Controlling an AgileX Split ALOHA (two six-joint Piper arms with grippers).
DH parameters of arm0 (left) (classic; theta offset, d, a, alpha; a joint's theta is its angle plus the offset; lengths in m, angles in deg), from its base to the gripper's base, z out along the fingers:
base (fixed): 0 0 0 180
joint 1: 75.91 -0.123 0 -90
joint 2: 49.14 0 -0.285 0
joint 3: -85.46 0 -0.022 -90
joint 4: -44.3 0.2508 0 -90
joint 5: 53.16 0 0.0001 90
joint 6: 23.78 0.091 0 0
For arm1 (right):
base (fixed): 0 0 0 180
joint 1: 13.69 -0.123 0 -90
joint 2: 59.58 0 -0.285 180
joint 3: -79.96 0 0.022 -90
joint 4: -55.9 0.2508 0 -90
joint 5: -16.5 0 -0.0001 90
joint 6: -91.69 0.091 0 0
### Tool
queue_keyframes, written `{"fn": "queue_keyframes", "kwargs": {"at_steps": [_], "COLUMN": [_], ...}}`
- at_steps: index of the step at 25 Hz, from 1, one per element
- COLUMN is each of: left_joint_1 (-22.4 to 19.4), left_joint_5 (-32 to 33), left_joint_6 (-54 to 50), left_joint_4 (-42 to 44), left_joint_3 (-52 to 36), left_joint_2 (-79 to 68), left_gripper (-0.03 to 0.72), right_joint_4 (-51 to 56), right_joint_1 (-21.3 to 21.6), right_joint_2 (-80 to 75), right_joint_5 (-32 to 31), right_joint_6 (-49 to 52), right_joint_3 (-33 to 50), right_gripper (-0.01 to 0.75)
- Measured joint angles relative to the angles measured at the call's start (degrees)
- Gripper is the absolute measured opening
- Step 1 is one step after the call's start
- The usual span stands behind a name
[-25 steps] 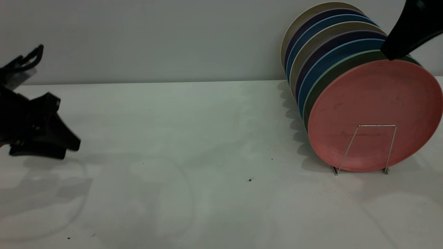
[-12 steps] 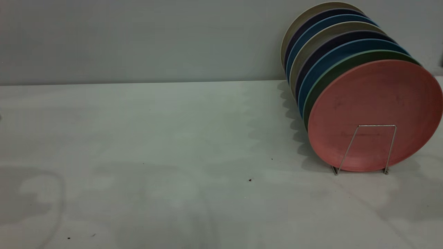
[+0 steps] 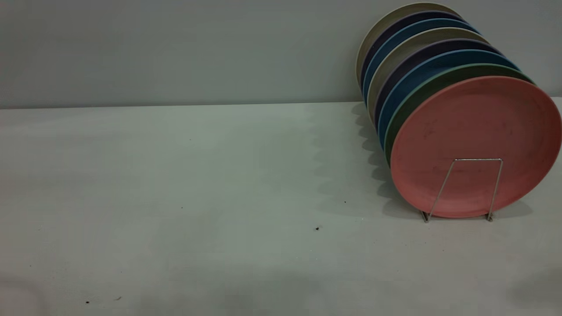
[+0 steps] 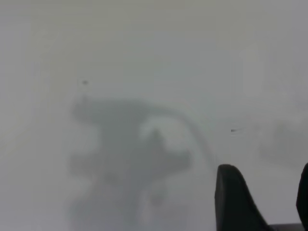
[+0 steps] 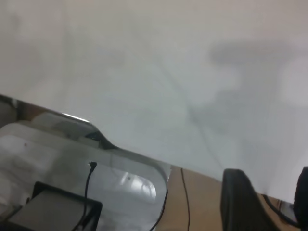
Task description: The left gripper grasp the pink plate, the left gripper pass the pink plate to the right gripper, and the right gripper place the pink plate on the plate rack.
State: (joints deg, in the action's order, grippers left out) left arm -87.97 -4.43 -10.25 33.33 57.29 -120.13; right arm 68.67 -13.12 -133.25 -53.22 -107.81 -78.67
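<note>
Round salmon-pink matte plate standing on edge at the front of a thin silver wire rack, at three o'clock on the white table, a row of blue, purple, beige and green plates behind it, left gripper with jaws parted, empty, above bare table, right gripper likewise spread, empty, over the table edge.

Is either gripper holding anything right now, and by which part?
Nothing is held: left gripper and right gripper are open and empty; the pink plate stands in the plate rack.

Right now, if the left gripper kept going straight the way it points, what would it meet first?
Probably just the bare white table: the left gripper, open and empty, points at its surface with only its own shadow there. How far off the table lies is unclear.
</note>
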Motion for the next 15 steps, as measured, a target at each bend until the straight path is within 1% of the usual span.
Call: {"fn": "queue_keyframes", "kwargs": {"at_steps": [5, 9, 12, 15], "left_joint_1": [0.0, 0.0, 0.05, 0.05], "left_joint_5": [0.81, 5.45, 9.58, 12.38], "left_joint_6": [2.59, 3.27, 3.03, 0.91], "left_joint_4": [-4.08, -5.76, -6.69, -6.82], "left_joint_3": [-6.78, -11.26, -13.82, -15.04], "left_joint_2": [12.21, 23.14, 31.06, 38.47], "left_gripper": [0.356, 0.361, 0.39, 0.443], "right_joint_4": [0.27, 1.26, 1.5, 1.58], "right_joint_1": [0.0, 0.0, 0.0, 0.0], "right_joint_2": [13.83, 26.1, 35.65, 44.49], "right_joint_5": [0.09, 1.5, 2.48, 3.59], "right_joint_6": [-0.11, -0.41, -0.56, -0.62], "right_joint_3": [7.86, 14.79, 18.61, 21.41], "right_gripper": [0.328, 0.378, 0.392, 0.394]}}
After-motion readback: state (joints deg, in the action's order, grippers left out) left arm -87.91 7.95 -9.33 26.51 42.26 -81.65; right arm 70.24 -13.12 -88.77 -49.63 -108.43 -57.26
